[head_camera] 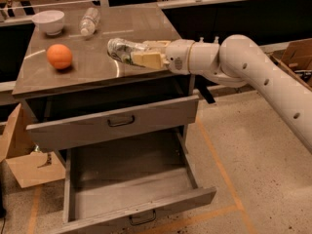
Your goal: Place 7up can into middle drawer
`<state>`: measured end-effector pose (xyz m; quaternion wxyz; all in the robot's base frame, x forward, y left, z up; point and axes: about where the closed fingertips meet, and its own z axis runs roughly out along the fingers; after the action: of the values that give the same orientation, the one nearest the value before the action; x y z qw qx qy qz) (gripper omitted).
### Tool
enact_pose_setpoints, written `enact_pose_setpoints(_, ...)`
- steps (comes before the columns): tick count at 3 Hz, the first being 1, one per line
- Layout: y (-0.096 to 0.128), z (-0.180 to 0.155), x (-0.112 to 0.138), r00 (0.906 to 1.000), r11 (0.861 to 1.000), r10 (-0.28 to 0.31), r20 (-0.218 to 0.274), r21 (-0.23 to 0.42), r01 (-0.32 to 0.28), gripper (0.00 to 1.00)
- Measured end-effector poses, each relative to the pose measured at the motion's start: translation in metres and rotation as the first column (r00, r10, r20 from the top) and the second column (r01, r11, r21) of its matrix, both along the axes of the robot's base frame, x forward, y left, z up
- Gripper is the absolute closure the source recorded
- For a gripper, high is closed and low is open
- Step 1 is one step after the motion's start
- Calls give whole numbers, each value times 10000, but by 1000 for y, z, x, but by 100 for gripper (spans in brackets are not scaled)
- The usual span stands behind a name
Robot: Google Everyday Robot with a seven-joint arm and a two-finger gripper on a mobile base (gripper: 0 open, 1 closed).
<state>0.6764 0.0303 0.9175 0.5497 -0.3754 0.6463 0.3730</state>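
The 7up can (119, 50), silvery with faint green print, lies on its side between the fingers of my gripper (139, 54), just over the cabinet top near its front edge. The gripper is shut on the can, and the white arm reaches in from the right. The middle drawer (138, 211) is the lower grey drawer; it is pulled wide open below and nothing is in it. Its dark handle shows at the bottom front.
An orange (59, 56) sits on the left of the cabinet top (92, 72). A white bowl (48, 21) stands and a clear water bottle (89, 21) lies on its side at the back. The upper drawer (114, 123) is slightly out. Cardboard boxes (27, 165) flank the cabinet.
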Motion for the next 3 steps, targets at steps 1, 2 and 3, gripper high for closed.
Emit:
enact_pose_setpoints(1, 6, -6, -46, 9977, 9985, 544, -406, 120, -539, 100)
enact_pose_setpoints(2, 10, -15, -90, 9883, 9904, 1337, -733, -255, -1358, 100)
enact_pose_setpoints(3, 7, -33, -134, 9739, 9762, 1839, -1328, -913, -1968, 100)
